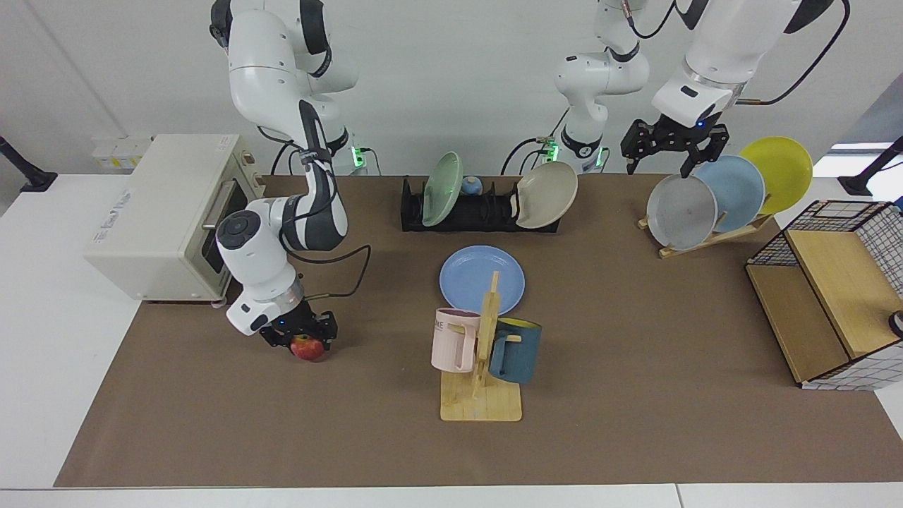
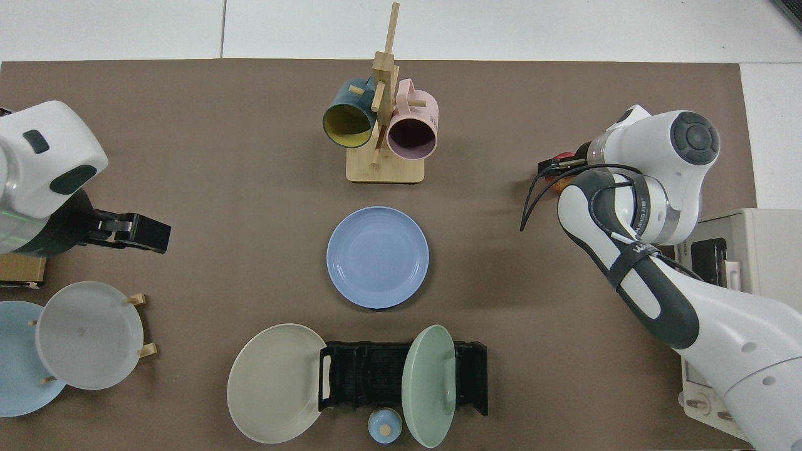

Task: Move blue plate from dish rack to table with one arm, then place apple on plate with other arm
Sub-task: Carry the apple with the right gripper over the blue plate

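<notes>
Right gripper [image 1: 305,341] down on the brown-matted tabletop [image 1: 211,423], fingers clamped around the small red-and-yellow apple [image 1: 307,348], the round periwinkle-blue plate [image 1: 482,279] already flat mid-mat, clear of the black slotted dish rack [image 1: 480,209], so only the carry remains, left gripper [image 1: 674,144] waiting, fingers spread.

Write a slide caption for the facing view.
Right gripper at the small red apple; round periwinkle-blue plate lies flat on brown mat.
</notes>
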Controlling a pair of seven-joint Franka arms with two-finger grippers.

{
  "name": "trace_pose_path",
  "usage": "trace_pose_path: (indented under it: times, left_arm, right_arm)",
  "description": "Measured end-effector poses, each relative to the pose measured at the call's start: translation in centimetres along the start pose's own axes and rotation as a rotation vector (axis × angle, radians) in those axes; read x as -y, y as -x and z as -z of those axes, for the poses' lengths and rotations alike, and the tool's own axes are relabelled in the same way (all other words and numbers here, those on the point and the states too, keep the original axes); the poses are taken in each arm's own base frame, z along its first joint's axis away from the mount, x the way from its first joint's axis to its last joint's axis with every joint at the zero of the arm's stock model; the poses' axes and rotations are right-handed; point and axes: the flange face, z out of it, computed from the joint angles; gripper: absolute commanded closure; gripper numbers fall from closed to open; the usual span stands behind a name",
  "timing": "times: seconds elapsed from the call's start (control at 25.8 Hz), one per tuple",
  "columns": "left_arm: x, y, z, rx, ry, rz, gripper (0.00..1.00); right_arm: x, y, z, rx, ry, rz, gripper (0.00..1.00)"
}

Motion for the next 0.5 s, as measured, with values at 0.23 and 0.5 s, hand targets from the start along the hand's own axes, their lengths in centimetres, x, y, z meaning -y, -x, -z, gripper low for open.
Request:
trace_pose_path:
  times: [0.23,0.5]
  left_arm:
    - [-0.1,0.0,0.0,0.000,0.002,-0.002,0.00]
    - [-0.2,0.1,0.1,-0.003,0.001,-0.002,0.00]
  right_arm:
    - [5.3,-0.9,1.9,-0.009,-0.022,-0.084,1.00]
    - [16.9,0.1,2.9,-0.027,-0.023,-0.144,1.00]
